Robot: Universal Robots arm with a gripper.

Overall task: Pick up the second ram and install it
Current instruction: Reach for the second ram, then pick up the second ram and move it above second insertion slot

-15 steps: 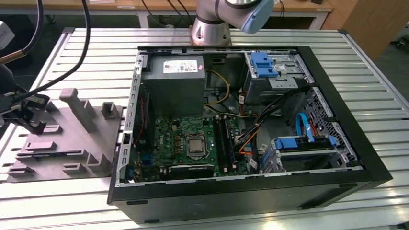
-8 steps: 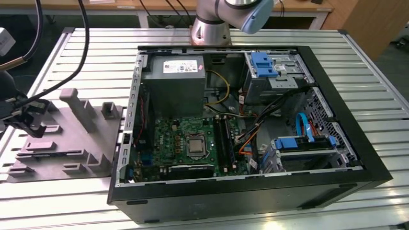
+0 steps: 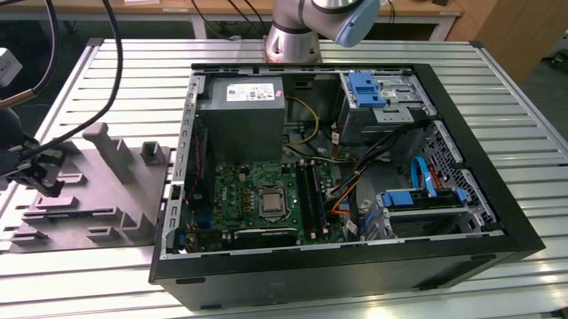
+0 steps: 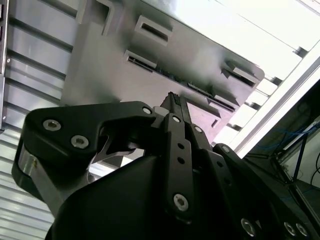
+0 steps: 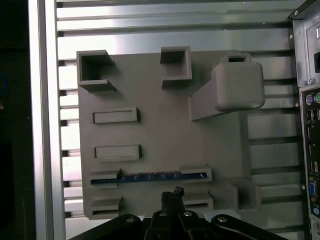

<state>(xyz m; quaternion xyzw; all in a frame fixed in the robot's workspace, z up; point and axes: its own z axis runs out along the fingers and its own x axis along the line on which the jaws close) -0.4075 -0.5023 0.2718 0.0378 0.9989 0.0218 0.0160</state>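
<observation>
One ram stands on edge in a long slot of the grey fixture. That fixture lies on the slatted table, just beside the open case, on the exterior view's left. The gripper hangs above the fixture, close beside the ram, apart from it in the first wrist view. Its fingers are pressed together at the tips, gripping nothing.
</observation>
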